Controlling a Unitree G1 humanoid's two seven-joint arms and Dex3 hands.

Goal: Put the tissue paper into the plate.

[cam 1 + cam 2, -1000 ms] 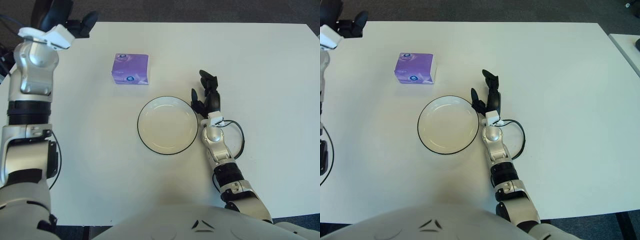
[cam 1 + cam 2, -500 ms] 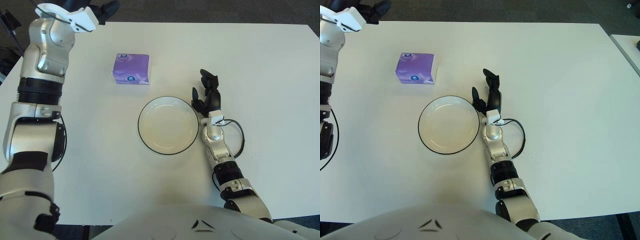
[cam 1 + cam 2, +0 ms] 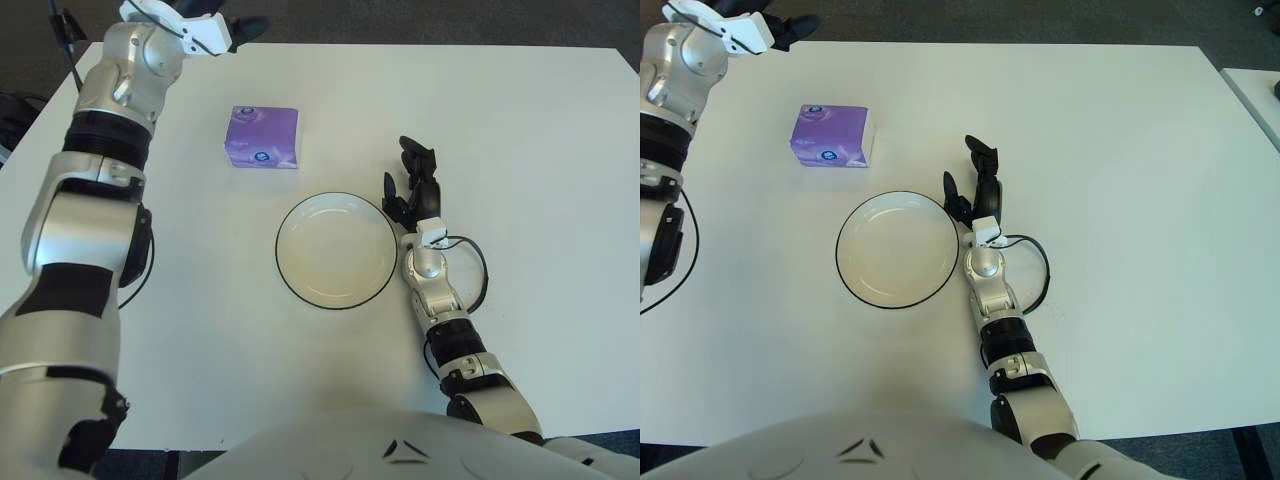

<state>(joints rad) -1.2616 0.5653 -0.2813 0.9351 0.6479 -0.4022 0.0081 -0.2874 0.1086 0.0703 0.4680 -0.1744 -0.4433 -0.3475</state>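
The left hand (image 3: 222,18), fingers spread and empty, hovers at the table's (image 3: 520,120) far-left edge beyond the purple tissue pack (image 3: 261,138); the right hand (image 3: 415,190), fingers open, shows beside the plate's (image 3: 335,250) right rim.

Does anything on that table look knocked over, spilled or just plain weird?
Nothing stands out. The purple tissue pack lies flat beyond the empty plate, apart from it. The right hand is beside the plate's right rim; the left hand is at the far left edge.

Bright, even overhead light fills both views, washing the white table (image 3: 520,120) nearly flat, with no strong glare. Shadows are faint and soft, hugging the tissue pack (image 3: 262,138) and the plate (image 3: 336,250) rim. Focus is sharp throughout.
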